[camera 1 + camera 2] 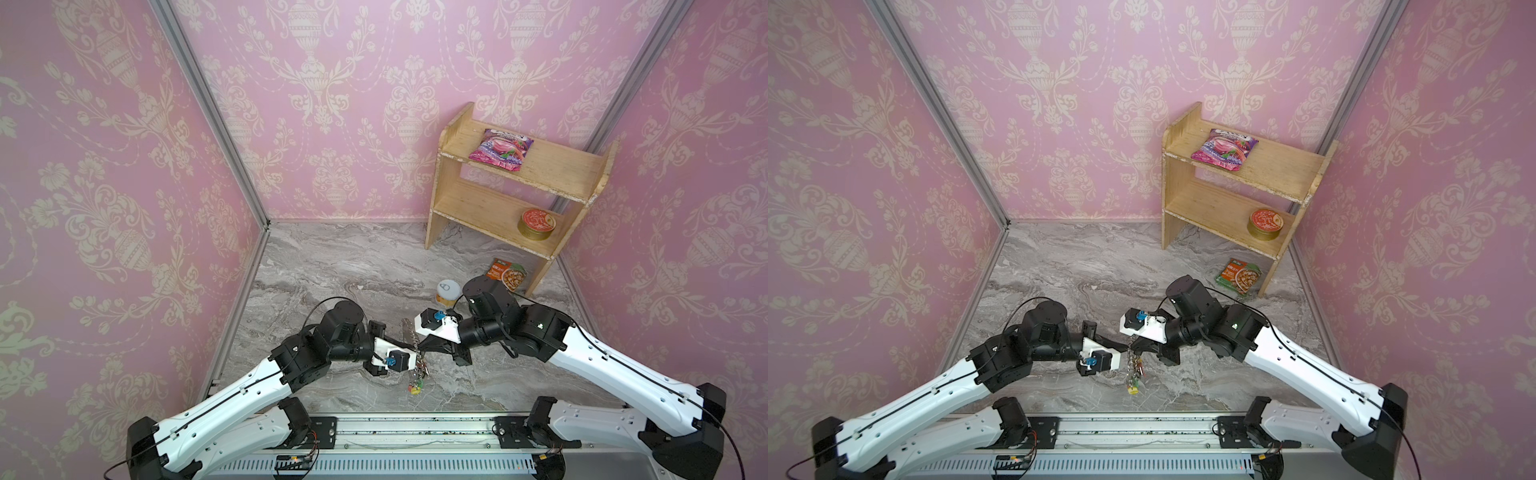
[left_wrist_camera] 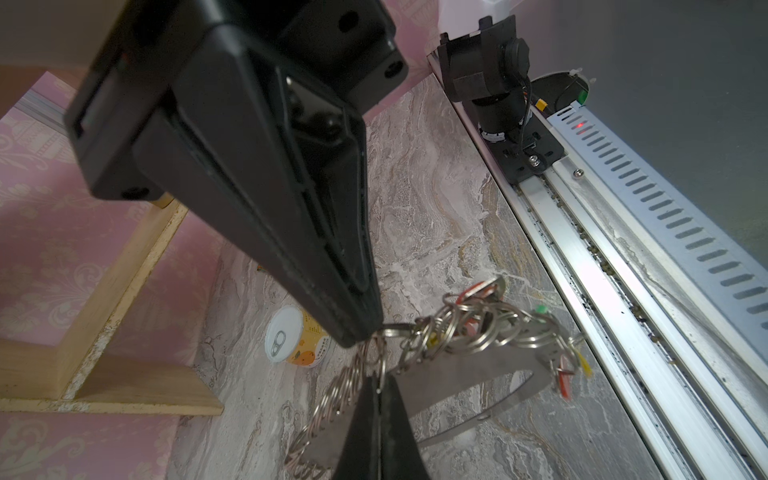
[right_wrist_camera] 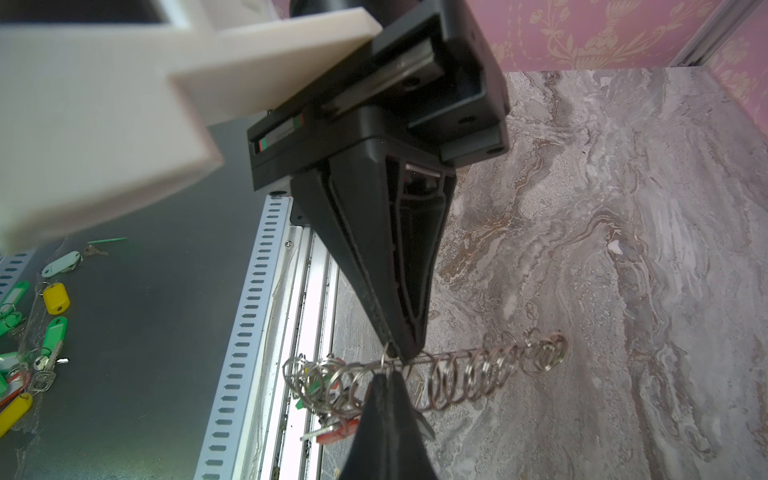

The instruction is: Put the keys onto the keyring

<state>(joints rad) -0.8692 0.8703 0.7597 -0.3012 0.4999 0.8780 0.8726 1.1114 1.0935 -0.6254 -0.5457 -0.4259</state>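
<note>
Left wrist view shows left fingers (image 2: 361, 432) and right fingers (image 2: 332, 291) both clamped shut on the keyring (image 2: 478, 374) over the desk (image 2: 436, 187), seemingly steadying it for threading, with coloured key tags visible

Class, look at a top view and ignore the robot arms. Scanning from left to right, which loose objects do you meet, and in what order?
keyring → white-lidded can → red tin. The pink snack bag and orange packet are left out, since they overlap the tin's span from side to side.

Arms (image 1: 232, 395) (image 1: 615, 370) tip-to-tip (jaws closed)
</note>
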